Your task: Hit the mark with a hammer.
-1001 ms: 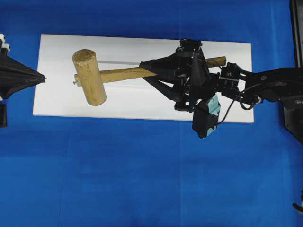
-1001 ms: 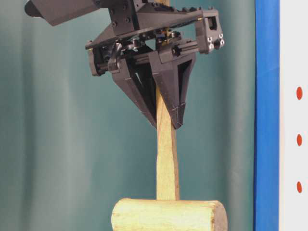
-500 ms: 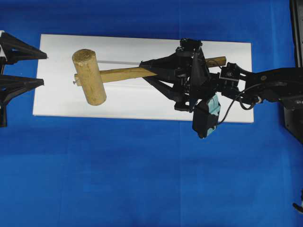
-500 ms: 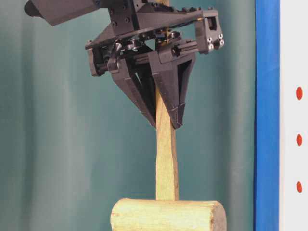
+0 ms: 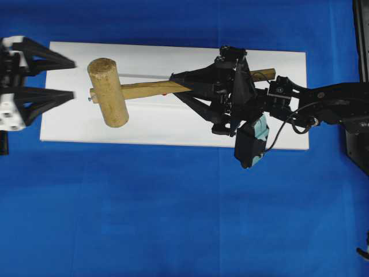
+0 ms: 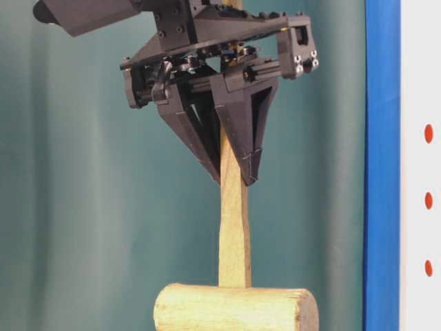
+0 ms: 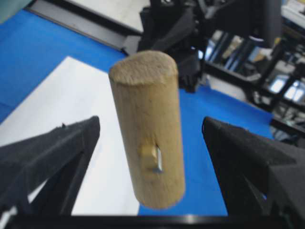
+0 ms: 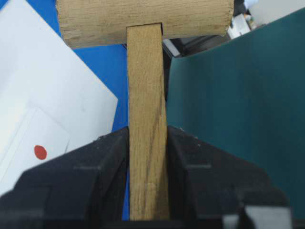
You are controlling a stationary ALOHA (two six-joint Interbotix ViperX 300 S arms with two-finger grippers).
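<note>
The hammer, a light wooden mallet, hangs over the white board (image 5: 173,127), its thick head (image 5: 108,92) to the left and its flat handle (image 5: 144,90) running right. My right gripper (image 5: 174,85) is shut on the handle at mid-length; both fingers press its flat sides (image 8: 147,157). A red mark (image 8: 40,152) shows on the white sheet below, left of the handle. My left gripper (image 5: 74,79) stands wide open just left of the head without touching it. The head (image 7: 147,129) shows upright between the two spread fingers (image 7: 71,143).
Blue cloth (image 5: 173,219) surrounds the board. A teal backdrop (image 6: 83,241) stands behind the hammer in the table-level view, with a white strip bearing three red dots (image 6: 428,133) at the right edge. A black frame (image 5: 360,40) lines the overhead view's right side.
My left gripper has gone from shut to wide open and moved right, up to the hammer head. The right gripper keeps its hold; the hammer has shifted very slightly.
</note>
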